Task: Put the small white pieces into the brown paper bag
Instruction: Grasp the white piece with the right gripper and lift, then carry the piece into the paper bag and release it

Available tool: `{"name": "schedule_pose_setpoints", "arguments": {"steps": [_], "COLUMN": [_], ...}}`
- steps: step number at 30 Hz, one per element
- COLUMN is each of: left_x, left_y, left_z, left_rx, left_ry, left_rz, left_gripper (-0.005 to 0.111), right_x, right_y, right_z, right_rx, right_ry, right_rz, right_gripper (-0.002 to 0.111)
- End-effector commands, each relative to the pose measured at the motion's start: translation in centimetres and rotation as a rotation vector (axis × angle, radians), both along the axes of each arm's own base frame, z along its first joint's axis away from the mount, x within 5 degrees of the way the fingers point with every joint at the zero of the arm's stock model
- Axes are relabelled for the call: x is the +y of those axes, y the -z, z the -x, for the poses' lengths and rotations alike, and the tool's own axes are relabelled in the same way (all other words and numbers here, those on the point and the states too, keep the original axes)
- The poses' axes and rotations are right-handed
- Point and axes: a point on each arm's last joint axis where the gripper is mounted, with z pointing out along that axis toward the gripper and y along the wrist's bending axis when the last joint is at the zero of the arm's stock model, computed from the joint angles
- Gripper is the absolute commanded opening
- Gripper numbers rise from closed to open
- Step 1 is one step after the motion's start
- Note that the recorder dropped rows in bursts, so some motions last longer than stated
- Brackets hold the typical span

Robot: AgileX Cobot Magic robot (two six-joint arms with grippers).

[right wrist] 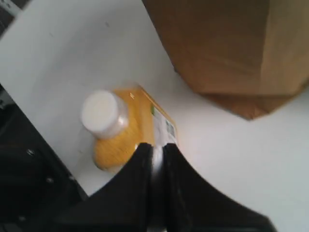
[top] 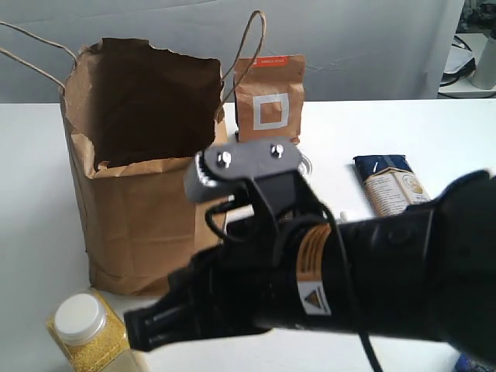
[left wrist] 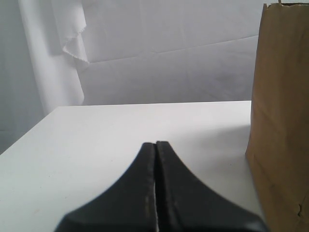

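The brown paper bag (top: 147, 194) stands open at the back left, and it also shows in the left wrist view (left wrist: 282, 121) and the right wrist view (right wrist: 227, 48). My right arm fills the foreground, blurred, with its gripper (top: 143, 329) in front of the bag. In the wrist view the right gripper (right wrist: 157, 147) is shut on a thin pale thing, which looks like a small white piece (right wrist: 157, 157). One other white piece shows in part, just above my right arm. My left gripper (left wrist: 155, 144) is shut and empty, over the table beside the bag.
A jar of yellow grains with a white lid (top: 89, 329) stands at the front left, just beyond the right fingertips (right wrist: 120, 130). A small brown pouch with a white square label (top: 269, 97) stands behind the bag. A dark blue packet (top: 391, 182) lies at the right.
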Motion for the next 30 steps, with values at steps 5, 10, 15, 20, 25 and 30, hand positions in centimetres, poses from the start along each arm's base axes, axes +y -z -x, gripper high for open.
{"name": "schedule_pose_setpoints", "arguments": {"steps": [5,10,15,20,25,30], "left_x": [0.0,0.0,0.0,0.0,0.0,0.0], "left_y": [0.1,0.1,0.1,0.1,0.1,0.1], "left_z": [0.0,0.0,0.0,0.0,0.0,0.0], "left_rx": [-0.005,-0.005,-0.005,-0.005,-0.005,-0.005], "left_ry": [0.008,0.008,0.008,0.008,0.008,0.008], "left_rz": [0.000,0.000,0.000,0.000,0.000,0.000], "left_gripper": [0.000,0.000,0.000,0.000,0.000,0.000], "right_x": [2.2,4.3,6.4,8.6,9.6,9.6], "right_y": [-7.6,-8.9,-8.1,-6.2,-4.8,-4.7], "right_z": [-2.5,-6.1,-9.5,-11.7,-12.4,-12.4], "right_rx": [-0.197,-0.274,-0.313,-0.308,-0.289,-0.288], "right_ry": [0.008,0.078,0.129,0.148,0.154,0.153], "right_rz": [-0.197,-0.129,-0.026,0.042,0.072,0.075], "right_gripper": [0.000,0.000,0.000,0.003,0.035,0.062]}}
